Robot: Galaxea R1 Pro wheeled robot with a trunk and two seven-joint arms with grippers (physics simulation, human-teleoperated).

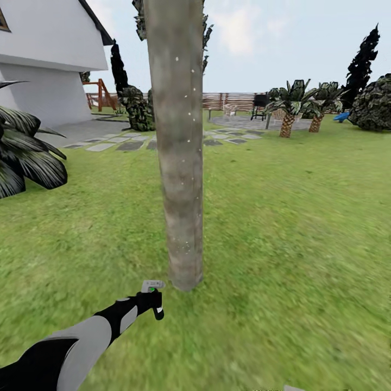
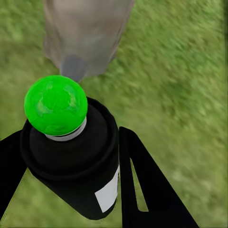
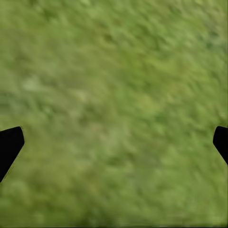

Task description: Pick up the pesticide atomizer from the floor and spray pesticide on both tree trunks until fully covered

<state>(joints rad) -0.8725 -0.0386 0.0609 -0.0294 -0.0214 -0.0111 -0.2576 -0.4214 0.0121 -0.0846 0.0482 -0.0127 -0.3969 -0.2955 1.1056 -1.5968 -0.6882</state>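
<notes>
The robot's left pincer (image 1: 153,301) grips the pesticide atomizer (image 1: 152,293), its fingers (image 2: 142,185) closed on either side of the black bottle (image 2: 76,161), low over the lawn (image 1: 282,228). The tree trunk (image 1: 176,141) stands just beyond and slightly right of the atomizer, its base close ahead of the nozzle; white specks dot the bark higher up. The upright trunk rises far above the bottle, so covering it looks to call for a lift of the left arm. The right pincer (image 3: 114,142) hangs spread wide and empty over grass.
</notes>
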